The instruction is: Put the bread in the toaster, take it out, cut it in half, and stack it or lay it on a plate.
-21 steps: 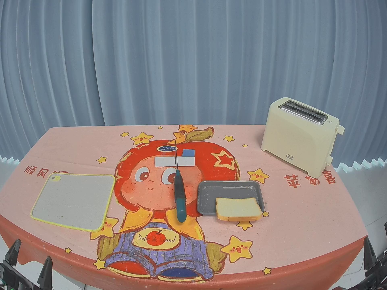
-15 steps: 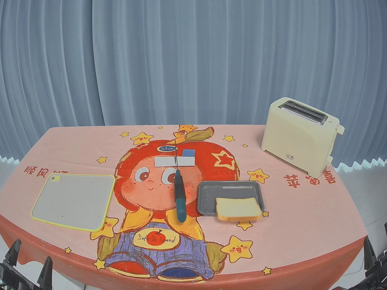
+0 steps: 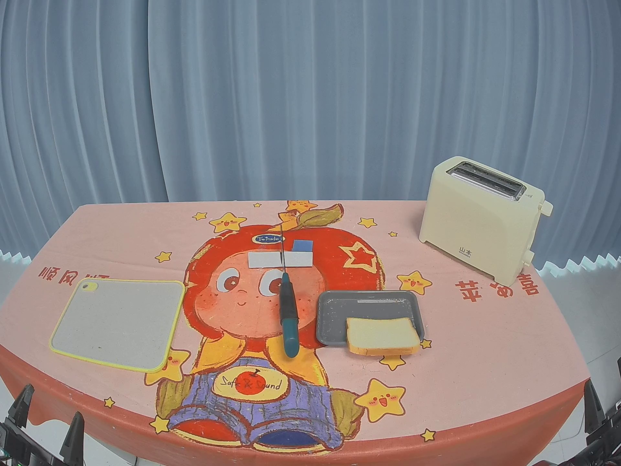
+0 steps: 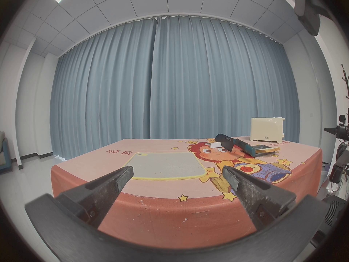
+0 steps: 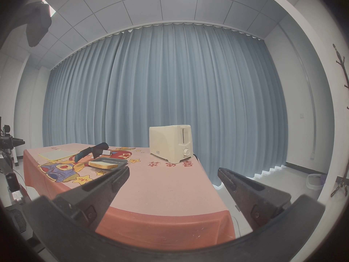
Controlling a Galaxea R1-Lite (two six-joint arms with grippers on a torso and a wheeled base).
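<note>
On the pink tablecloth (image 3: 479, 364), in the head view, the toaster (image 3: 482, 218) stands at the far right with its slots empty. The bread (image 3: 383, 336) lies flat on the grey tray (image 3: 362, 304), near the toaster and closer to the robot. It pokes out over the tray's near rim. The knife (image 3: 288, 315) lies just beside the tray, on the side away from the toaster. The cutting board (image 3: 116, 321) is well apart from the toaster, far to the left. I think no step has begun, and the bread must go in the toaster first. A small dark label sits on the toaster's side and red writing is on the cloth beside it. I leave both unread.

From the left wrist view, the left gripper (image 4: 177, 171) is spread wide and holds nothing, far from the toaster.

From the right wrist view, the right gripper (image 5: 173, 172) is wide too and holds nothing. It is nearer the toaster, so it should likely pinch the bread's poking edge and lift it.
</note>
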